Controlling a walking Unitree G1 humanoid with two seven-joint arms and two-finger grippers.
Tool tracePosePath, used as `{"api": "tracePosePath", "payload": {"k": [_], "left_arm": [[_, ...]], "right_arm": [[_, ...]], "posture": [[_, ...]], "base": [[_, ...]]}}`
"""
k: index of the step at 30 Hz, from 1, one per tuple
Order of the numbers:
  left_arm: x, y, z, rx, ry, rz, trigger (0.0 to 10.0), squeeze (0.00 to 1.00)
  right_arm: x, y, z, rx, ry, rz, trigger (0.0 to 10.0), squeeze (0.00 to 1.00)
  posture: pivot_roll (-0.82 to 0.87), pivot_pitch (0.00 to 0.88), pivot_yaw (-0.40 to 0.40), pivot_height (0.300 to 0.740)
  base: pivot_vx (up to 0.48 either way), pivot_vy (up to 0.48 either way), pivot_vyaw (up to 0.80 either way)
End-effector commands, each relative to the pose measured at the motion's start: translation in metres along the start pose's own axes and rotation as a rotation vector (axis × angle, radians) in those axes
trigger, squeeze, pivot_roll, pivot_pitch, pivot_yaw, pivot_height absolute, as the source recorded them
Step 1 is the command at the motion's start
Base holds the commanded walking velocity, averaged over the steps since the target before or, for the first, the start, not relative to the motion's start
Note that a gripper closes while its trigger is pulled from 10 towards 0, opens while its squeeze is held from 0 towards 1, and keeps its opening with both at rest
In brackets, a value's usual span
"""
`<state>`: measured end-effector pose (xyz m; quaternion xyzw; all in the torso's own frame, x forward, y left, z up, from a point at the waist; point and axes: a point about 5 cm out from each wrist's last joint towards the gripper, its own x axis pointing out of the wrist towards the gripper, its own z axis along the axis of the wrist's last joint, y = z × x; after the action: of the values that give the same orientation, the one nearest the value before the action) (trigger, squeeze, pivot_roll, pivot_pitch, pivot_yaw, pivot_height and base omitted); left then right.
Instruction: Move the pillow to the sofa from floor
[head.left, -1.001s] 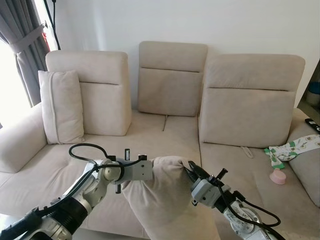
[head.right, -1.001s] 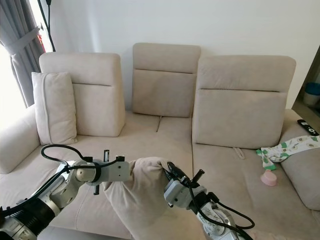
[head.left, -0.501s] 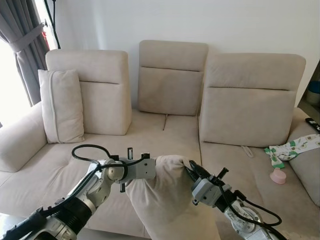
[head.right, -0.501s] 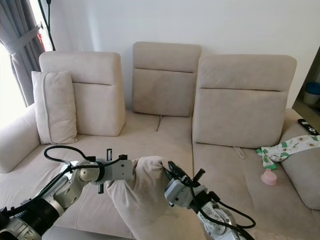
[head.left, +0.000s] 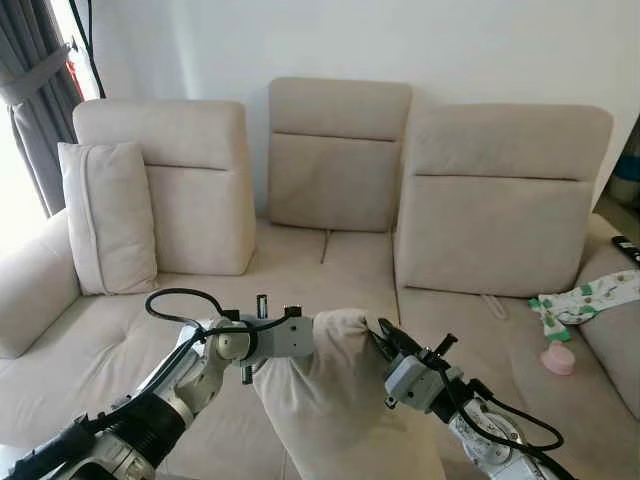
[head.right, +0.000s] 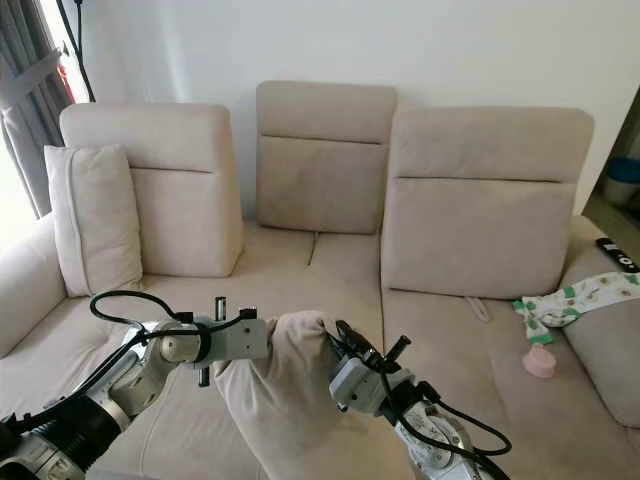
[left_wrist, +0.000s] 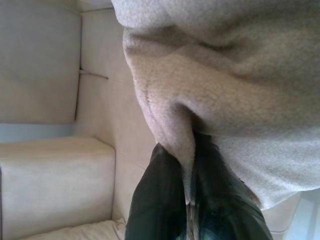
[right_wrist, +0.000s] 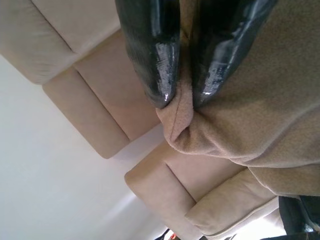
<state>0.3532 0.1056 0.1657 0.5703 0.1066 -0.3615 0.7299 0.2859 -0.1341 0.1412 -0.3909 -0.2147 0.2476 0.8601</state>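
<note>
1. A beige pillow (head.left: 335, 400) hangs in the air in front of a beige sofa (head.left: 300, 270), held up between the robot's two arms above the front edge of the seat cushions.
2. The left tool (left_wrist: 190, 187) is clamped on a fold of the pillow's cover at its upper left corner; in the left wrist view both black fingers (left_wrist: 155, 200) press a ridge of fabric between them, with almost no gap.
3. The right tool (right_wrist: 184, 95) is likewise pinched tight on the pillow's upper right edge, its two glossy black fingertips (right_wrist: 155, 65) squeezing a small bunch of cloth.
4. The pillow's top sits level with the two tools, and its body droops below them toward the bottom of the head camera's view.
5. A black cable (head.left: 175, 300) loops above the silver left arm (head.left: 150, 425); the right arm (head.left: 480, 435) reaches up from the lower right.
6. The sofa has three separate back cushions (head.left: 338, 155) set against a white wall (head.left: 400, 40).
7. A second, upright pillow (head.left: 105, 215) leans against the left back cushion, just beside the left armrest.
8. On the right end of the sofa lies a white cloth with a green pattern (head.left: 585, 300), and near it, on the seat, a small pink object (head.left: 557, 358).
9. A grey curtain (head.left: 35, 100) hangs at the far left beside a bright window.
</note>
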Motion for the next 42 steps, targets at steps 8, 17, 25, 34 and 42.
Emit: {"api": "tracePosePath", "payload": {"k": [8,17,25,34,42], "left_arm": [[-0.001,0.007,0.023,0.036,-0.099,0.007,10.0,0.0],[-0.001,0.008,0.022,0.039,-0.097,0.006,10.0,0.0],[0.0,0.009,0.023,0.044,-0.099,0.006,10.0,0.0],[0.002,0.014,0.024,0.043,-0.091,0.039,10.0,0.0],[0.0,0.031,0.026,0.031,-0.08,0.146,10.0,0.0]], "right_arm": [[0.008,0.001,0.015,-0.001,-0.081,0.009,10.0,0.0],[0.008,0.002,0.016,0.002,-0.081,0.005,10.0,0.0],[0.009,0.001,0.015,0.001,-0.078,-0.002,10.0,0.0],[0.009,-0.012,0.004,0.077,0.019,-0.102,10.0,0.0],[0.008,-0.032,-0.007,0.216,0.101,-0.251,10.0,0.0]], "posture": [[-0.04,0.0,0.032,0.74],[-0.04,0.0,0.036,0.74],[-0.04,0.0,0.04,0.74],[-0.05,0.0,0.042,0.74],[-0.06,0.0,0.042,0.74]], "base": [[0.273,0.0,0.0],[0.275,0.0,0.0],[0.275,0.0,0.0],[0.236,0.0,0.0],[0.0,0.0,0.0]]}}
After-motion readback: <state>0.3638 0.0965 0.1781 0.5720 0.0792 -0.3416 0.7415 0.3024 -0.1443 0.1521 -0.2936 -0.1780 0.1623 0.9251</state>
